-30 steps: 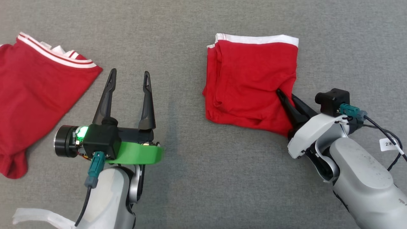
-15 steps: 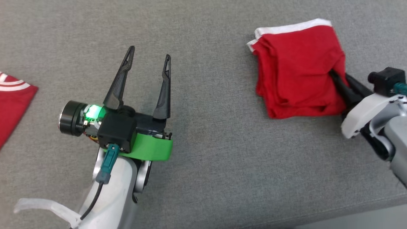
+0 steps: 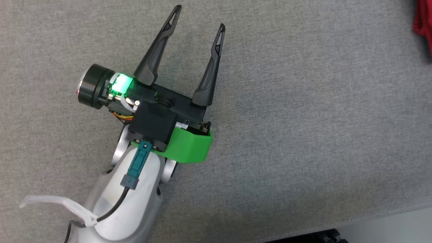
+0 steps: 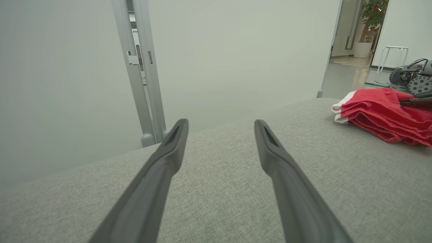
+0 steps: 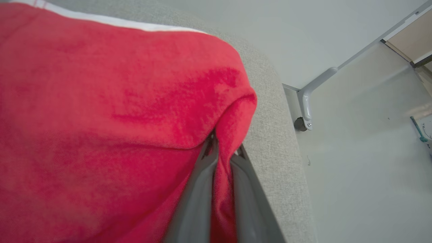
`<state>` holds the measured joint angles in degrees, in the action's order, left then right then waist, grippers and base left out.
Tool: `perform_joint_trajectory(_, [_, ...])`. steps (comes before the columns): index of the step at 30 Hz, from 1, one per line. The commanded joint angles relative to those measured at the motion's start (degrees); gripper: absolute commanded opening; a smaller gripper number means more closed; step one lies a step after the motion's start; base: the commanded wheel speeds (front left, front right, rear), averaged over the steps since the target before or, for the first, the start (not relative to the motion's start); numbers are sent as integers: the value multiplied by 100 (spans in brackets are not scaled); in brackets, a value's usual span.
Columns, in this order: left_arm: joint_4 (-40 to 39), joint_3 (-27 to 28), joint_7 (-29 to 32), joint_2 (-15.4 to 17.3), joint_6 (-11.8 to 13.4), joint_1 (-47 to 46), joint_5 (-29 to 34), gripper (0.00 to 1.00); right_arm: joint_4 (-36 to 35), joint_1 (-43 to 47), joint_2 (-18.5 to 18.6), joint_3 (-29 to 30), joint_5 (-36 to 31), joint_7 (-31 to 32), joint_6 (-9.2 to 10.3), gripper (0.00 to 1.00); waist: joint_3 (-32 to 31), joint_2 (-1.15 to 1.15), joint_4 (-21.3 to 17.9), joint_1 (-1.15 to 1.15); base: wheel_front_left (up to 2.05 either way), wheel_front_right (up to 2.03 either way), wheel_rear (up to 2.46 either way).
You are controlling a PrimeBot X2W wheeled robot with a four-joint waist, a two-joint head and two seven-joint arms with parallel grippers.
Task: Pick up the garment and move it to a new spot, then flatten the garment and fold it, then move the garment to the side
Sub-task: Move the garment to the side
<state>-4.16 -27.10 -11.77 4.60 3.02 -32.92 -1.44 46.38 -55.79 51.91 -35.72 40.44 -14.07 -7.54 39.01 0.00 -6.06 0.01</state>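
Observation:
The garment (image 5: 101,101) is a folded red piece with a white band, lying on the grey fabric surface (image 3: 303,118). My right gripper (image 5: 222,148) is shut on a fold of its edge, red cloth pinched between the two fingers. In the left wrist view the garment (image 4: 381,111) lies at the far right, and in the head view a sliver of the garment (image 3: 423,23) shows at the top right corner. My left gripper (image 3: 199,20) stands open over bare grey fabric, nothing between its fingers, well to the left of the garment.
The grey surface ends at a front edge (image 3: 371,216) at the lower right of the head view. Beyond its far side stand a pale wall and a door frame (image 4: 138,67). A wheeled machine (image 4: 413,76) sits on the floor in the distance.
The head camera has swung, so the picture has shifted. The garment, held by my right gripper, has slid to the right. A second red garment at the left has left the view.

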Motion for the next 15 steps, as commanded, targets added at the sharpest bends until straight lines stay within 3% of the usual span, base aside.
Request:
perform_joint_trajectory(1, [-10,-14,-42,4,-4,-125,53,100,137,-145,88,88,-40,-48,10,0,290,0,192,-1,0,0,0])
perform_joint_trajectory(3, [1,-32,-57,-2,19,-147,51,100,323,-231,72,158,-36,-63,9,0,316,0,221,-1,0,0,0])
perform_joint_trajectory(4, [14,-41,-67,-6,35,-163,51,100,418,-271,47,199,-1,-75,9,7,328,0,233,-1,0,0,0])
perform_joint_trajectory(5, [22,-52,-79,-11,47,-180,47,100,522,-309,37,236,12,-81,9,58,334,0,238,-1,0,0,0])
perform_joint_trajectory(6, [33,-54,-87,-15,51,-191,42,100,585,-351,22,275,8,-91,9,98,337,0,237,-1,0,0,0])
perform_joint_trajectory(11, [139,-17,-129,21,116,-120,-21,100,662,-224,-221,778,92,-107,10,100,176,0,159,-1,0,0,0])
perform_joint_trajectory(15, [231,59,-166,82,169,71,-101,100,178,468,-532,1768,122,-107,9,100,-129,0,29,-1,0,0,0])
